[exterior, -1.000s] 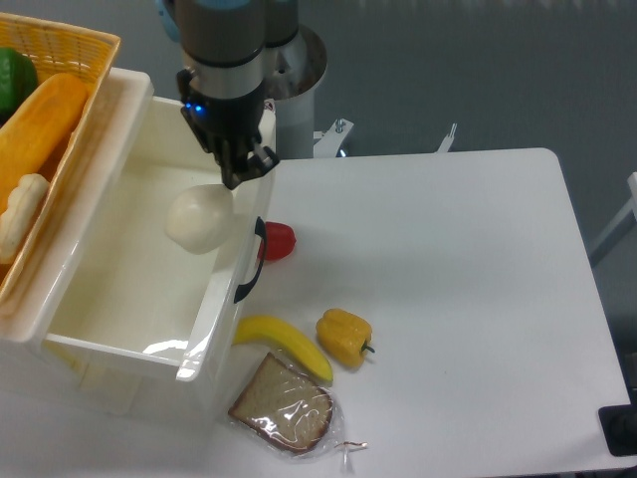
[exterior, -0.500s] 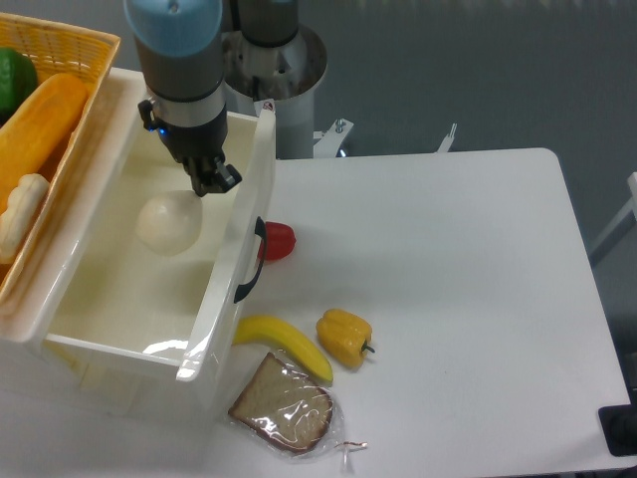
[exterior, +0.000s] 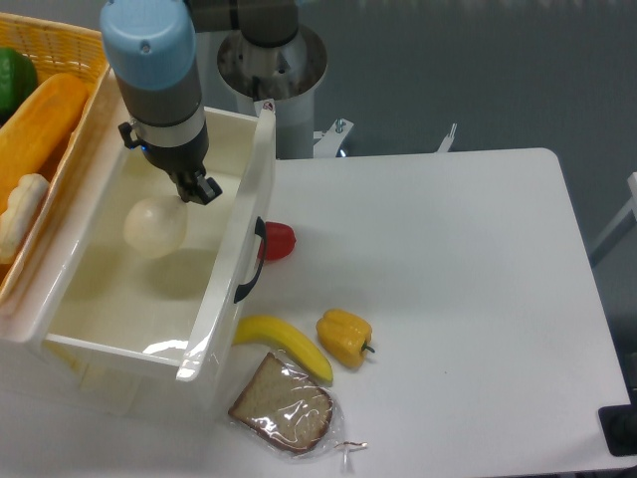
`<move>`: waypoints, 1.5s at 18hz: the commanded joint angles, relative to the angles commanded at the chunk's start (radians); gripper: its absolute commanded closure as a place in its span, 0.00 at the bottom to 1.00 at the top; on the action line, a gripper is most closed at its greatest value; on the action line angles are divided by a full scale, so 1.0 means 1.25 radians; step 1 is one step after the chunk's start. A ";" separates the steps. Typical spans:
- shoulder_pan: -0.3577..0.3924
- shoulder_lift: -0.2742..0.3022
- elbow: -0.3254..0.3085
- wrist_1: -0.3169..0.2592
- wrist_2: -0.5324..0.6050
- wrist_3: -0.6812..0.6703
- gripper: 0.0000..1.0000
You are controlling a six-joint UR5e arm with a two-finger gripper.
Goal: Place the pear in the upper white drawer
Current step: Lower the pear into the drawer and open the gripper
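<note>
Gripper [exterior: 191,186] is down inside the upper white drawer [exterior: 231,269], fingers clamped on the top of the pear [exterior: 154,226], which hangs just below and left of the fingertips, over the drawer floor near the back wall. Release looks like all that remains.

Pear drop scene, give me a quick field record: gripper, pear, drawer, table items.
gripper: inside the upper white drawer, jaws closed on the pear's top
pear: inside the drawer; whether it touches the floor cannot be told
drawer: open
wicker basket: left of the drawer, holding food
table: red item by the handle, banana, yellow pepper, wrapped bread slice
</note>
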 joint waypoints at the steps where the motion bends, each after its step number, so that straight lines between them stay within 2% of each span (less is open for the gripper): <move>1: 0.000 -0.001 0.000 0.000 -0.001 0.000 1.00; 8: -0.015 -0.015 0.000 0.002 0.000 -0.032 1.00; 10: -0.017 -0.017 0.000 0.002 0.002 -0.032 0.92; 12: -0.021 -0.021 0.000 0.002 0.002 -0.027 0.77; 14: -0.022 -0.023 0.001 0.001 0.001 -0.026 0.69; 17: -0.028 -0.026 0.001 0.010 0.001 -0.026 0.51; 20: -0.027 -0.023 0.009 0.017 0.001 -0.023 0.43; 23: -0.011 -0.012 0.011 0.081 -0.004 -0.021 0.42; 27: 0.062 0.021 0.018 0.154 -0.015 -0.020 0.38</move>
